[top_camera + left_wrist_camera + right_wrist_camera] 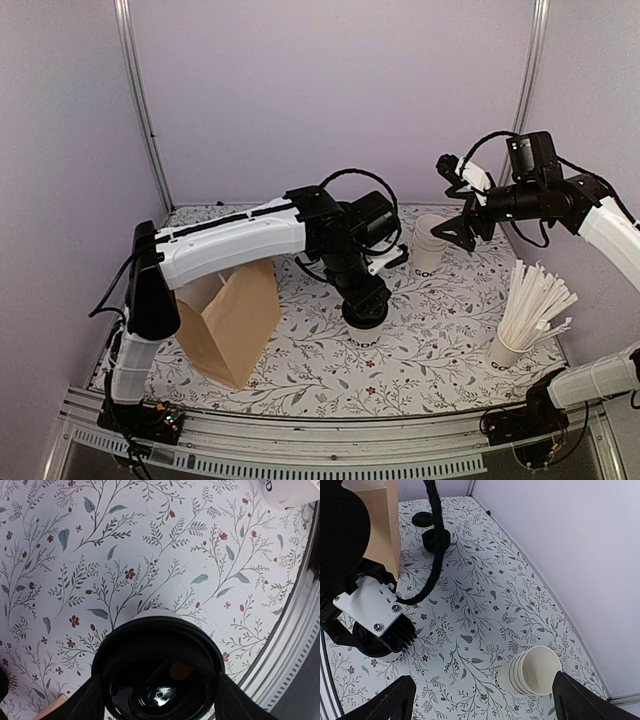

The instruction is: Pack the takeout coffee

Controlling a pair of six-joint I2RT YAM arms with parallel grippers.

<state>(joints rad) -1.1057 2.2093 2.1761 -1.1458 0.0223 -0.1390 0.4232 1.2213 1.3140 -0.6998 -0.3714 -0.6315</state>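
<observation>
**Top view.** The left tool (365,300) sits directly over a small white paper cup (364,334) with black lettering near its base and a round black plastic lid (365,315). The cup stands upright on the floral-patterned desk (320,378).

**Left wrist view.** We see this tool's two fingers (82,700) set against opposite sides of the lid's rim. We therefore read the tool as clamped on the cup at lid level.

To the left of this tool an open brown paper bag (235,320) stands upright, apart from the cup.

The right tool (455,235) hangs above the desk, off to the right of the left tool.

**Right wrist view.** Its fingers (385,702) are spread wide apart. A stack of lidless white paper cups (534,672) stands on the desk below, nearer the right-hand finger, and neither finger touches it.

On the side of the right tool nearer the arm bases, a white cup holding pale flat sticks (503,352) stands on the desk, well apart from the stack.

Beyond the left tool, as the right wrist camera sees it, two round black discs (422,519) lie on the desk near the bag.
</observation>
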